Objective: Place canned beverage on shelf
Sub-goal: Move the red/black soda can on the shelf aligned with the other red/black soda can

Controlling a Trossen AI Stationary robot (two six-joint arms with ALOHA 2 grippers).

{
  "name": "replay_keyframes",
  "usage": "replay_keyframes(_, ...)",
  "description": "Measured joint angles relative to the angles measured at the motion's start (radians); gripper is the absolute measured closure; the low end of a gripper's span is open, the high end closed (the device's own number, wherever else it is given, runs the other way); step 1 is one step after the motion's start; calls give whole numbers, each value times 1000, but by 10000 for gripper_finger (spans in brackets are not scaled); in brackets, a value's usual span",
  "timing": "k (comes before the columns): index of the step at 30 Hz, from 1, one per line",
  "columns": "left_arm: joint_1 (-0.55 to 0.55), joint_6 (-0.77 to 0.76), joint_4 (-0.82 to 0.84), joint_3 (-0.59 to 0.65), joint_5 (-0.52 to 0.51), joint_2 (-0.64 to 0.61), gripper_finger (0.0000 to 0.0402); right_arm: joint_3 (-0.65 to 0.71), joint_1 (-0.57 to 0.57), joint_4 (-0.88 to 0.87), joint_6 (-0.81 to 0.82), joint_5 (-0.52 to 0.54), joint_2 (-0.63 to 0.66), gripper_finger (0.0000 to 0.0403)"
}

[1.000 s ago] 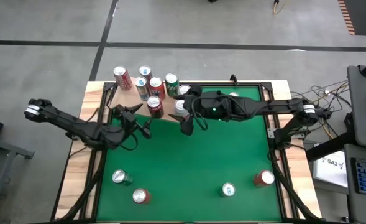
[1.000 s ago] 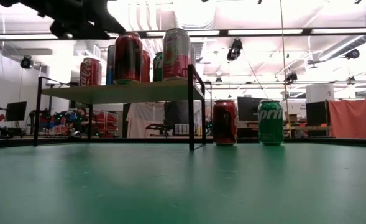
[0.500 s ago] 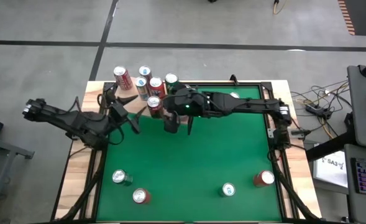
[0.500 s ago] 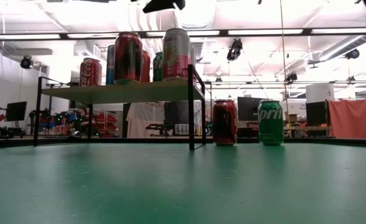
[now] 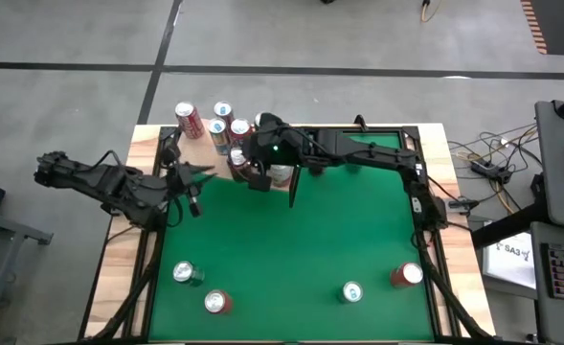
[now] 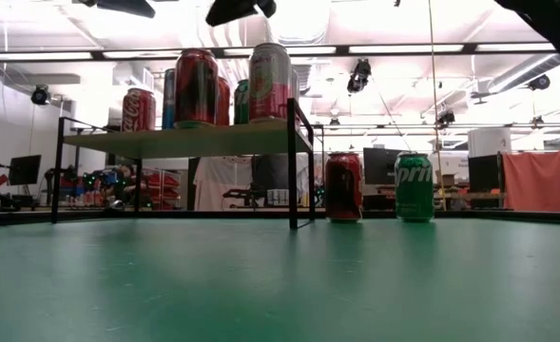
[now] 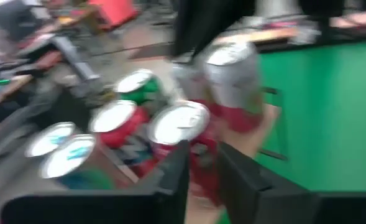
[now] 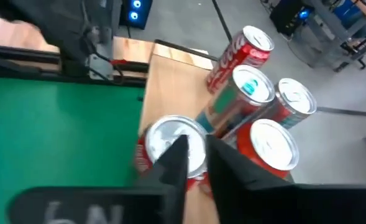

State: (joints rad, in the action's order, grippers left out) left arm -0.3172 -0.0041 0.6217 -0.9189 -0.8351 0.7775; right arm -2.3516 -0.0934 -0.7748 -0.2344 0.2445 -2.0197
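Observation:
The shelf [image 5: 197, 150] stands at the table's far left, a pale board on dark legs [image 6: 184, 141]. Several cans stand upright on its board, among them a red one [image 5: 236, 159] and a silver-and-red one [image 6: 270, 81] at its right end. My right gripper [image 8: 195, 155] hovers shut just above the red can's silver top [image 8: 170, 144], clear of it. My left gripper [image 7: 201, 171] is shut and empty off the shelf's near left corner [image 5: 195, 187], pointing at the cans. A dark red can [image 6: 343, 187] and a green can [image 6: 414, 187] stand on the table right of the shelf.
Several more cans stand upright near the table's front edge: one at the left [image 5: 184, 273], a red one [image 5: 216, 303], one right of the middle [image 5: 351, 291], and a red one [image 5: 408, 275]. The green middle of the table [image 5: 301, 240] holds nothing.
My right gripper has travelled toward the table's left edge and now hangs over the cans on the shelf. My left gripper has risen and drawn back toward the left edge, turning as it went, and its spread fingers have come together.

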Motion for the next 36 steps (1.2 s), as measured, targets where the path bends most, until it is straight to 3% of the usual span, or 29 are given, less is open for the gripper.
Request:
replay_keyframes(2,0,5,4,4,58,-10,372,0,-15,-10,-12,-1,0,384)
replay_keyframes(5,0,-10,-1,14,67,-13,397,0,-31,-17,-12,-7,0,390)
replay_keyframes(17,0,-138,-161,174,50,22,401,52,-22,-88,-23,-13,0,390)
replay_keyframes(27,5,-164,-292,239,-114,38,401,82,-23,-43,-19,-9,0,390)
replay_keyframes(36,26,-149,-348,257,-73,47,401,83,-23,-27,-20,-9,0,390)
